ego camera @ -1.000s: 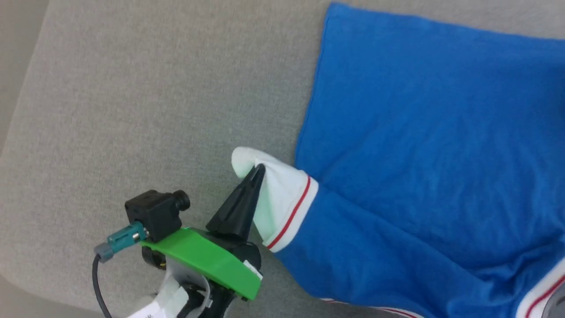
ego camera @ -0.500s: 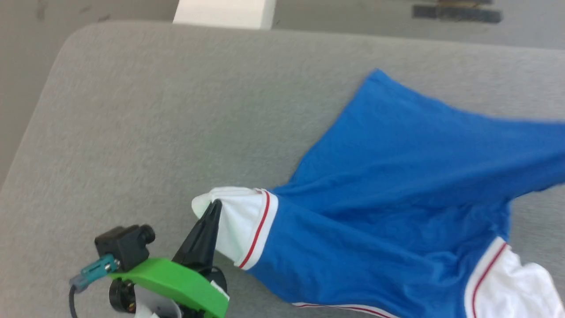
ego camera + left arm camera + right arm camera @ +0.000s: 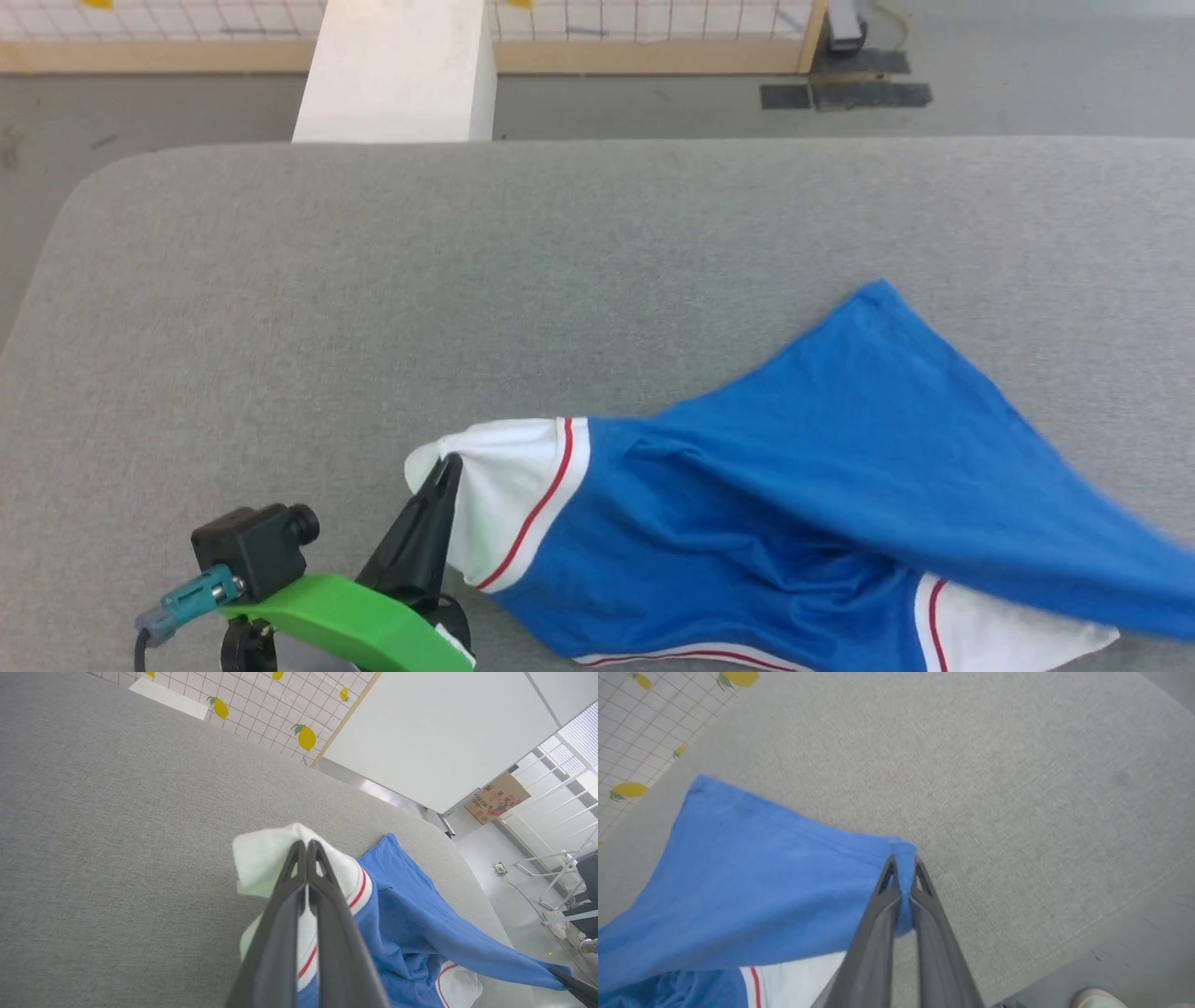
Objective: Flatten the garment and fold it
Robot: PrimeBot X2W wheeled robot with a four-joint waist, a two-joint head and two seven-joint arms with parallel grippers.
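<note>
Across most of the head view, found the table (image 3: 280, 308): a broad slab with rounded corners, covered in grey woven cloth, matte and faintly grainy. On its lower right part, found the garment (image 3: 794, 467), a soft royal-blue jersey. Limp, drawn into a slanted wedge, with long creases running toward the lower right and one blue corner pointing up at centre right. At lower centre, noted a white sleeve (image 3: 509, 495), edged by a thin red stripe (image 3: 553, 485) and pinched tight in the left claw (image 3: 448, 464). At the lower right edge, noted a second white sleeve (image 3: 999, 639), partly under blue cloth. In the middle of the right wrist view, saw the right claw (image 3: 903, 861) clamped narrow on a blue hem corner, seemingly raised above the table. Judged the step in hand as spreading the cloth flat. Judged best: to draw the two held points apart until free of creases, with even tension, without stretching or dropping the thin jersey; to lower onto the table before letting go; then to free the trapped sleeve.
</note>
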